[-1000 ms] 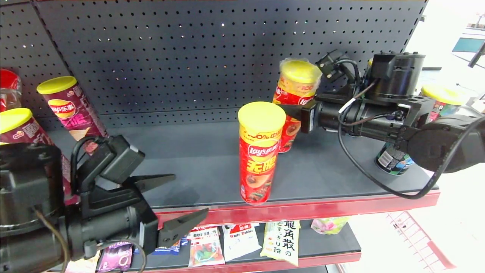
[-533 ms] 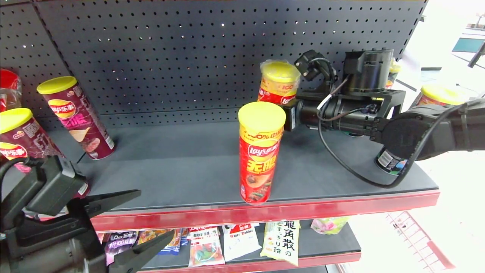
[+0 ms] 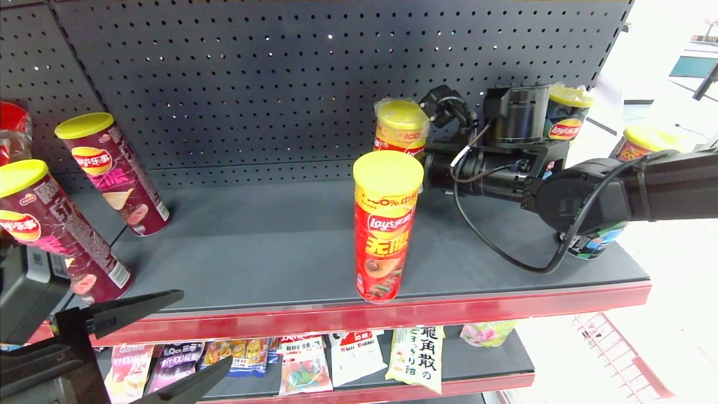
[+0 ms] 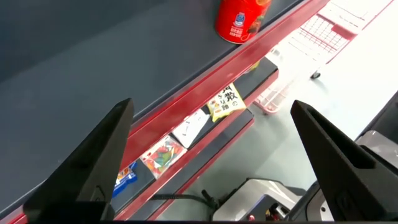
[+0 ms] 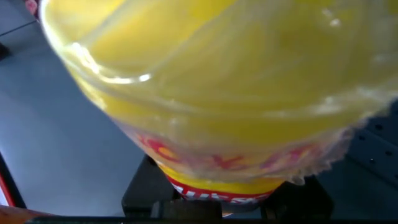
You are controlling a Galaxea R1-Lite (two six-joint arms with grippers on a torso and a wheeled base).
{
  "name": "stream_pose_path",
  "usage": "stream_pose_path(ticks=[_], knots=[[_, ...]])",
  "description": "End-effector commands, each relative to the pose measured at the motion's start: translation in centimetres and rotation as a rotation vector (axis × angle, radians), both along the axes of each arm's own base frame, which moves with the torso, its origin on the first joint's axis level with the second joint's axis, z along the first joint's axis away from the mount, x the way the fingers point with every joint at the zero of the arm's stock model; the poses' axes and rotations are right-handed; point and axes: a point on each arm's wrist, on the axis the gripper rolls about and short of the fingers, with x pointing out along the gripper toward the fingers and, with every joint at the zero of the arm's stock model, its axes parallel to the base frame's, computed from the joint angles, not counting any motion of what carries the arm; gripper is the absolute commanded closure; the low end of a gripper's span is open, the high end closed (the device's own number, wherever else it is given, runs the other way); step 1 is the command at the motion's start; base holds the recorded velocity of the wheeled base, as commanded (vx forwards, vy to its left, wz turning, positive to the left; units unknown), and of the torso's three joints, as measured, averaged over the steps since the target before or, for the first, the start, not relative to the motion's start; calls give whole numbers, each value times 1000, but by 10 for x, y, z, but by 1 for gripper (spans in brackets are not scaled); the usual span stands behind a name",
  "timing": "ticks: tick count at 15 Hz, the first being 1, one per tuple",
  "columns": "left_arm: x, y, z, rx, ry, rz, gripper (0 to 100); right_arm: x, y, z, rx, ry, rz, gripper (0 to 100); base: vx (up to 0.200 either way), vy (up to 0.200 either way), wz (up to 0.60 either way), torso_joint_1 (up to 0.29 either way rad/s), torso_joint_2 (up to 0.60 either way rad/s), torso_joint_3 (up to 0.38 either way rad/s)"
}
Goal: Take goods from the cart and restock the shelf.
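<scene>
A red chips can with a yellow lid (image 3: 387, 224) stands upright at the shelf's front edge (image 3: 392, 314). Behind it, near the pegboard, my right gripper (image 3: 418, 160) is shut on a second red can with a wrapped yellow lid (image 3: 400, 126). That can is upright, and its lower part is hidden by the front can. In the right wrist view the held can (image 5: 217, 93) looms close, with my right gripper (image 5: 224, 199) clamped on its body. My left gripper (image 3: 168, 345) hangs open below the shelf's front left. In the left wrist view my left gripper (image 4: 214, 155) holds nothing.
Two maroon cans (image 3: 115, 168) (image 3: 50, 224) stand at the shelf's left. More cans (image 3: 566, 129) (image 3: 645, 143) and a dark can (image 3: 589, 244) are at the right, behind my right arm. Snack packs (image 3: 353, 353) fill the lower shelf. A pink cart (image 3: 617, 353) is at lower right.
My right arm has carried its can leftward and deeper toward the pegboard, behind the front can. My left arm has drawn back down and to the left, off the shelf, still open.
</scene>
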Motion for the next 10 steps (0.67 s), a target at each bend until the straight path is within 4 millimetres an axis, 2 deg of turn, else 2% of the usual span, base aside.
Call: stream_pose_path(ticks=[1, 10], knots=[[0, 0, 0, 1, 2, 3, 0, 0, 1, -2, -4, 5, 2, 100, 0, 0, 0, 0, 0, 0], [1, 0, -1, 2, 4, 1, 0, -3, 3, 0, -6, 3, -4, 100, 0, 0, 0, 0, 0, 0]])
